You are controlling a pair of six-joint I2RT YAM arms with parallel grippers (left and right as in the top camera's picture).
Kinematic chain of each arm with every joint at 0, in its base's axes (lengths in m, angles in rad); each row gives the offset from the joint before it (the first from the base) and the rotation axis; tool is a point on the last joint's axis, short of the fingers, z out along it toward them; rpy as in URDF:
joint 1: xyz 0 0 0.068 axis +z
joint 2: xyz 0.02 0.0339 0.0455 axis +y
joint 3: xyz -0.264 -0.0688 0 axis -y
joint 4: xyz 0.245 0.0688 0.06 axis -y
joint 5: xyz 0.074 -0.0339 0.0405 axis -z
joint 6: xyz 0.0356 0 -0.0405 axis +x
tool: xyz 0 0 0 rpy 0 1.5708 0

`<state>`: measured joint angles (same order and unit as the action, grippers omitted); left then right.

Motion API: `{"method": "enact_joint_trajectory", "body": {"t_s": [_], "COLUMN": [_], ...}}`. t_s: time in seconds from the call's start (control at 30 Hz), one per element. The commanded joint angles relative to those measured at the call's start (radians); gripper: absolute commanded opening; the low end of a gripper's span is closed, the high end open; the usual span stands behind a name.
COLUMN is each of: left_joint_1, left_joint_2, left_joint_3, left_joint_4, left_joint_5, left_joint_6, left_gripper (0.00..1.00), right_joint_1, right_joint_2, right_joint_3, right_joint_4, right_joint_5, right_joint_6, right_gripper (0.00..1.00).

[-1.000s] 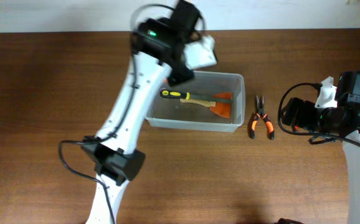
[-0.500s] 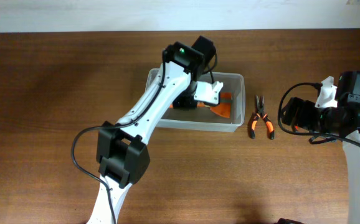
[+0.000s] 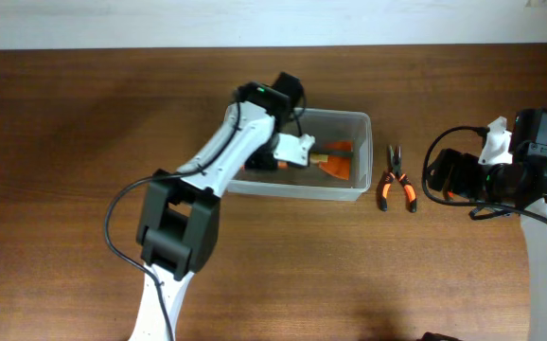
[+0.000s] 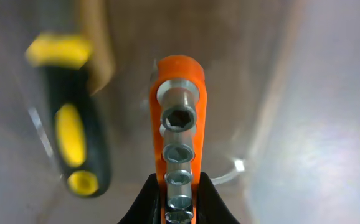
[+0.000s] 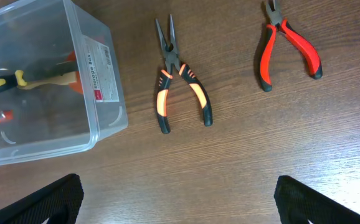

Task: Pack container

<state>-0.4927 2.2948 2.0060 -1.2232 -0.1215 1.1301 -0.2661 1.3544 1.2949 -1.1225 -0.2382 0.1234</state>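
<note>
Table (image 3: 65, 142) unchanged; left end effector (image 4: 179, 204), gripping socket rail (image 4: 177, 81), lowered into container (image 3: 330, 192)

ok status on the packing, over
Left gripper shut on orange socket rail, down inside the container. Right gripper open, empty. Black-orange pliers and red pliers lie outside it.

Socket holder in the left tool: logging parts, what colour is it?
The socket holder is orange, best seen in the left wrist view.

Your overhead view: even, bright, sharp; surface (image 3: 46, 114) darker toward 10 o'clock. Left wrist: orange socket holder (image 4: 179, 124) in focus, yellow-black handle (image 4: 74, 143) blurred at 9 o'clock, pale glare on container (image 4: 329, 124) at 3 o'clock.
</note>
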Motion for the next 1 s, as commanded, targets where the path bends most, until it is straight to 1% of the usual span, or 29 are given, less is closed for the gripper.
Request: {"method": "enact_joint_trajectory", "body": {"t_s": [0.0, 0.1, 0.2, 0.37, 0.47, 0.57, 0.7, 0.73, 0.87, 0.9, 0.93, 0.97], "left_joint_1": [0.037, 0.045, 0.044, 0.044, 0.044, 0.044, 0.044, 0.044, 0.044, 0.044, 0.044, 0.044], "left_joint_2": [-0.013, -0.013, -0.013, -0.013, -0.013, -0.012, -0.012, -0.012, -0.012, -0.012, -0.012, -0.012], "left_joint_3": [-0.01, -0.01, -0.01, -0.01, -0.01, -0.01, -0.01, -0.01, -0.01, -0.01, -0.01, -0.01], "left_joint_4": [0.024, 0.05, 0.054, 0.058, 0.044, 0.054, 0.064, 0.069, 0.068, 0.068, 0.069, 0.068], "left_joint_5": [0.011, 0.041, 0.07, 0.078, 0.094, 0.1, 0.101, 0.101, 0.146, 0.163, 0.172, 0.173], "left_joint_6": [0.024, 0.026, 0.057, 0.063, 0.112, 0.124, 0.143, 0.143, 0.14, 0.13, 0.115, 0.111], "left_gripper": [0.05, 0.06, 0.07, 0.07, 0.07, 0.08, 0.11, 0.19, 0.28, 0.36, 0.56, 0.99], "right_joint_1": [-0.004, -0.004, -0.004, -0.004, -0.004, -0.004, -0.004, -0.004, -0.004, -0.004, -0.004, -0.004], "right_joint_2": [0.004, 0.004, 0.004, 0.004, 0.004, 0.004, 0.004, 0.004, 0.005, 0.004, 0.004, 0.004], "right_joint_3": [0.016, 0.016, 0.016, 0.016, 0.016, 0.016, 0.016, 0.016, 0.016, 0.016, 0.016, 0.016], "right_joint_4": [-0.003, -0.008, -0.012, -0.018, -0.02, -0.02, -0.021, -0.023, -0.023, -0.023, -0.023, -0.023], "right_joint_5": [-0.013, -0.013, -0.013, -0.013, -0.013, -0.013, -0.013, -0.013, -0.013, -0.013, -0.013, -0.013], "right_joint_6": [-0.002, -0.002, -0.002, -0.002, -0.002, -0.002, -0.002, -0.002, -0.002, -0.002, -0.002, -0.002], "right_gripper": [0.99, 0.99, 0.99, 0.99, 0.99, 0.99, 0.99, 0.99, 0.99, 0.99, 0.99, 0.99]}}
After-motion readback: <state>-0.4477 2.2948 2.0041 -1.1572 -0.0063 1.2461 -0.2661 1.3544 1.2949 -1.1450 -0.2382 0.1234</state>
